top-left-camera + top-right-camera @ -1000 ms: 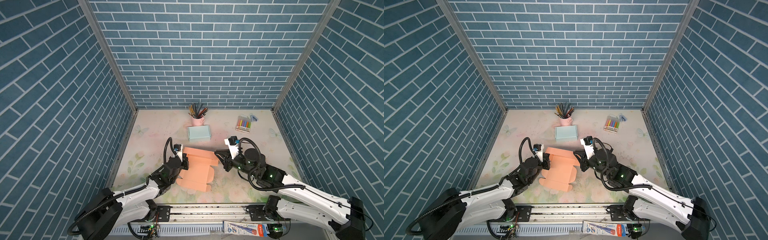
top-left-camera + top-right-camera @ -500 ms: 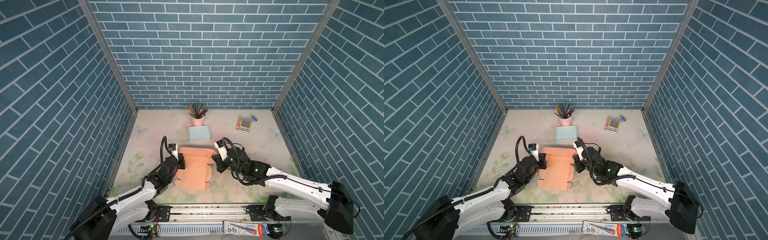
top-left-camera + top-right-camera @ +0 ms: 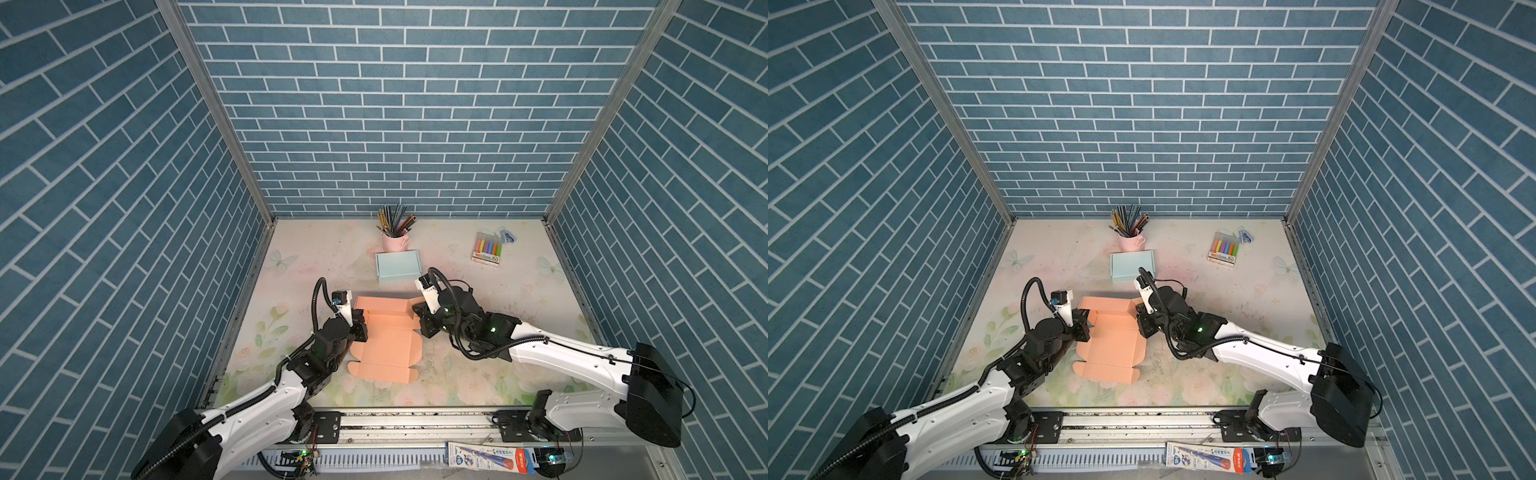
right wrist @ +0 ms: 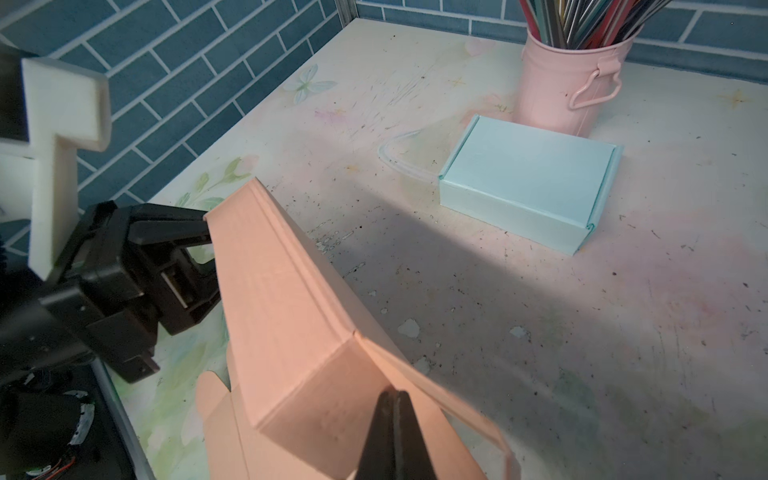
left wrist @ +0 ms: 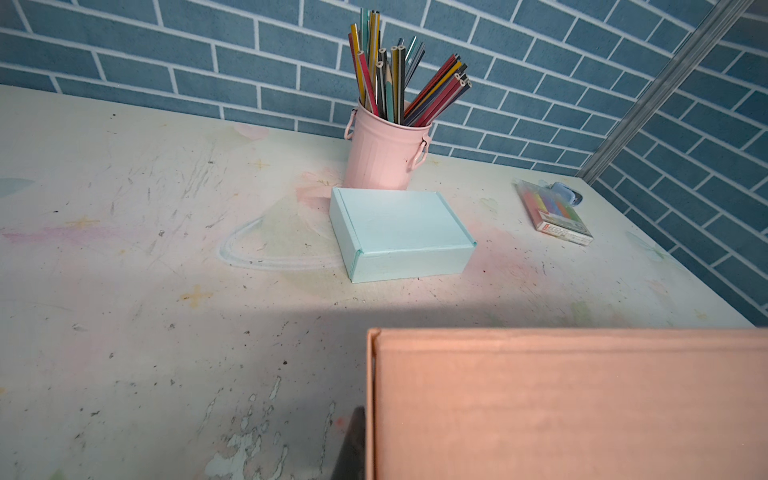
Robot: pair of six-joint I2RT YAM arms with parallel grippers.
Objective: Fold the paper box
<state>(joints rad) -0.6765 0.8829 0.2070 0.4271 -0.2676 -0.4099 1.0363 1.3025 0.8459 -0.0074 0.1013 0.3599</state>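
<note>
Paper box (image 3: 384,345), orange and half folded with its back wall raised, lies just on your side of the light blue box (image 3: 397,266). Your left gripper (image 3: 360,326) pinches its left end. Your right gripper (image 3: 419,319) sits at its right end, jaws pressed together.

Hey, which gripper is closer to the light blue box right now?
Right. The right gripper is at the peach paper box's right rear corner, just in front of the light blue box; the left gripper is at the left rear corner, farther off.
</note>
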